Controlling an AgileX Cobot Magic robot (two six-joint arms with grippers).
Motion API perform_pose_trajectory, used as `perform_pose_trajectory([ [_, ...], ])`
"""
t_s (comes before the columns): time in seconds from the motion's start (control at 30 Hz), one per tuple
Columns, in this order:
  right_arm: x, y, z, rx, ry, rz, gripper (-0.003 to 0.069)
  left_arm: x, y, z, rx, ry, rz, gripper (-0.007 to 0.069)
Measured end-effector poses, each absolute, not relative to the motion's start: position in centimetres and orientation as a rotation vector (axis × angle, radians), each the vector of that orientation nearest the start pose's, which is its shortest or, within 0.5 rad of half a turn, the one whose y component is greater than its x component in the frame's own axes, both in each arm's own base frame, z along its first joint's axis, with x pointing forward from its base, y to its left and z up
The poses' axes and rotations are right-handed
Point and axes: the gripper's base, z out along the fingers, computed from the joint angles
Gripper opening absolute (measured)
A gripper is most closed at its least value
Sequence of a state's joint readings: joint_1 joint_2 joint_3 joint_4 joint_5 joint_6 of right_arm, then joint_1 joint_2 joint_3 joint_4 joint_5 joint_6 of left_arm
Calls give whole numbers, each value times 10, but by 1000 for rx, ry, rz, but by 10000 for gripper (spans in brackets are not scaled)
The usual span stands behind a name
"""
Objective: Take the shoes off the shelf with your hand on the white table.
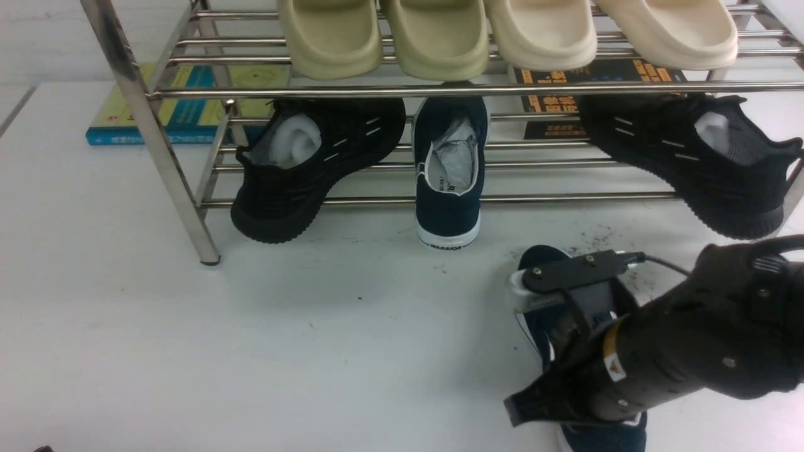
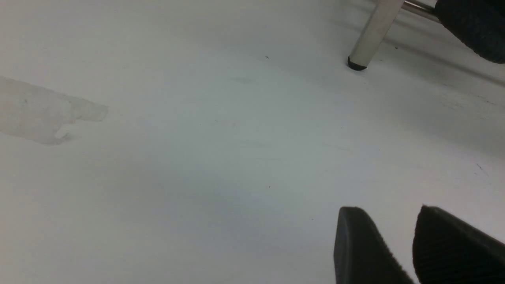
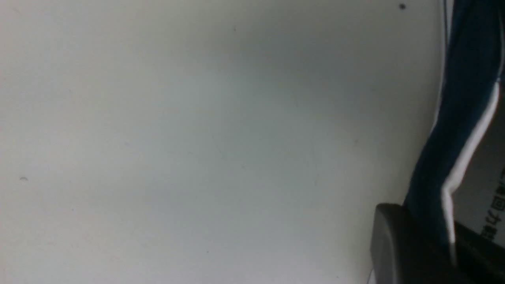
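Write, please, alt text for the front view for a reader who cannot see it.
The right fingers pinch a navy shoe low over the white table. The other navy shoe leans off the lower tier of the rack between two black sneakers; foam slippers fill the top tier.

Glossy metal shelf (image 1: 155,141); matt table (image 1: 251,351); canvas shoes (image 1: 447,213).

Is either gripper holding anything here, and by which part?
The right gripper pinches the navy-blue canvas slip-on shoe by the white-trimmed edge of its opening. The left gripper is open over the matte white table, holding nothing.
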State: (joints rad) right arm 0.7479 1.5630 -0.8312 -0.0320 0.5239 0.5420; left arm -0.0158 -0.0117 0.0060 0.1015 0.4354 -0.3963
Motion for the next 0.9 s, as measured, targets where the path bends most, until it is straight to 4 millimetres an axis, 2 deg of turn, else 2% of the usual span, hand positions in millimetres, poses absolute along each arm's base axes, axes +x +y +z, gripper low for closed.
perform_pose_trajectory([
  [0.13,214,199,176,-252,2801,341,44,51,3,173,-304,1891,-175,242],
  [0.33,215,200,176,-218,2804,357,132,51,3,173,-304,1891,-175,242],
  [0.37,215,200,176,-227,2799,350,181,51,3,173,-304,1891,-175,242],
  [0.43,216,200,177,-227,2797,352,223,51,3,173,-304,1891,-175,242],
  [0.53,217,202,182,-229,2815,340,357,51,3,173,-304,1891,-175,242],
  [0.67,218,202,207,-292,2831,311,474,51,3,173,-304,1891,-175,242],
  [0.73,217,202,223,-323,2822,314,498,51,3,173,-304,1891,-175,242],
  [0.83,211,196,258,-420,2789,316,517,51,3,173,-304,1891,-175,242],
  [0.87,211,196,261,-426,2782,319,517,51,3,173,-304,1891,-175,242],
  [0.9,204,190,279,-478,2755,324,512,51,3,173,-304,1891,-175,242],
])
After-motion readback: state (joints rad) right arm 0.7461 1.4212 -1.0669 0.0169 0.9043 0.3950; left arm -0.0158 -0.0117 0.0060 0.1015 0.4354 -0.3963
